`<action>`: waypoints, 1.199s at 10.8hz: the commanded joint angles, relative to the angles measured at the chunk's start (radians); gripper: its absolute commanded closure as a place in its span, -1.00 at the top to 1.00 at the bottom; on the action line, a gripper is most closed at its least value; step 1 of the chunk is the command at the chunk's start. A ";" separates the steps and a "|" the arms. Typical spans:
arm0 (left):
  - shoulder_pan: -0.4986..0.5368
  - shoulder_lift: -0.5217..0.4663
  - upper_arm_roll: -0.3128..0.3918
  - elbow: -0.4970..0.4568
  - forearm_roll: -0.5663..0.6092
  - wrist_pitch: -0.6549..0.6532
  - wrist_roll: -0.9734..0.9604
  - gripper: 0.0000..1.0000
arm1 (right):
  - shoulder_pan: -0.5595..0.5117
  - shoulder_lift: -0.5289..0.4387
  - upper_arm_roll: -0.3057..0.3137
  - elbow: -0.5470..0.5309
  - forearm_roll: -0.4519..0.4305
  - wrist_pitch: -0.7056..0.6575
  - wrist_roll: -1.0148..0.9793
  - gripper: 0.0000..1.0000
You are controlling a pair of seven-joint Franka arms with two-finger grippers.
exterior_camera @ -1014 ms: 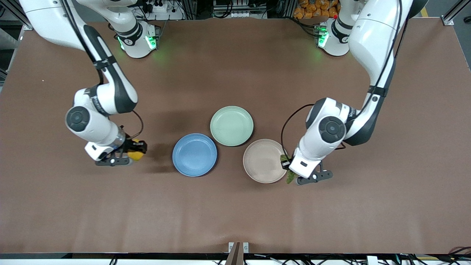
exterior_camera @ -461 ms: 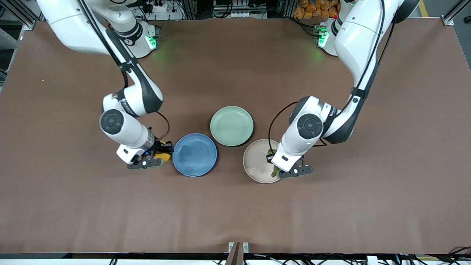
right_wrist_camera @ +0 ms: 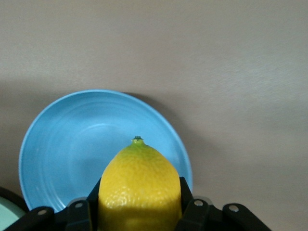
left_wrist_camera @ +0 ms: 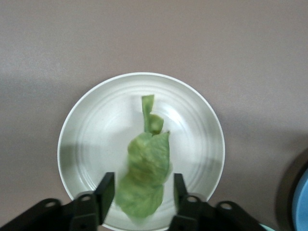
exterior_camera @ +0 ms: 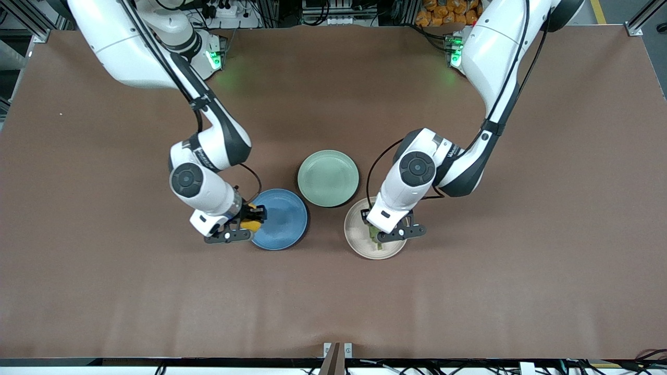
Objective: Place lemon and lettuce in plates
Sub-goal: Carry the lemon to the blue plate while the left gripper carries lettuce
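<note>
Yellow lemon (right_wrist_camera: 139, 187) clamped in right gripper (exterior_camera: 250, 219), nub tip pointing away from wrist, over edge of blue plate (exterior_camera: 284, 219) toward right arm's end. Lettuce (left_wrist_camera: 144, 178) between spread fingers of left gripper (left_wrist_camera: 142, 192), apparently loose, long axis running out from wrist, over beige plate (left_wrist_camera: 91, 110). Both arms bent, wrists down. Green plate (exterior_camera: 328, 178) at 12 o'clock between them.

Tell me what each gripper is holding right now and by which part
The right gripper grips the oval yellow lemon by its sides, above the blue plate. The left gripper is open; the green lettuce leaf hangs between its fingers, over the beige-white plate.
</note>
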 commanded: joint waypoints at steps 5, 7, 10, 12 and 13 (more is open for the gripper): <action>0.102 -0.034 0.018 0.002 0.002 0.009 0.033 1.00 | 0.059 0.050 0.005 0.040 -0.011 0.027 0.097 -0.80; 0.154 -0.051 0.018 0.001 0.003 0.008 0.033 1.00 | 0.069 0.066 0.005 0.040 -0.015 0.029 0.100 -0.80; 0.222 -0.090 0.019 -0.005 0.010 -0.061 0.028 1.00 | 0.073 0.092 0.003 0.039 -0.021 0.060 0.099 -0.77; 0.279 -0.127 0.018 -0.028 0.013 -0.130 0.040 1.00 | 0.073 0.095 0.003 0.037 -0.029 0.060 0.100 -0.72; 0.303 -0.144 0.015 -0.062 0.013 -0.138 0.066 1.00 | 0.072 0.096 0.003 0.034 -0.029 0.060 0.100 -0.67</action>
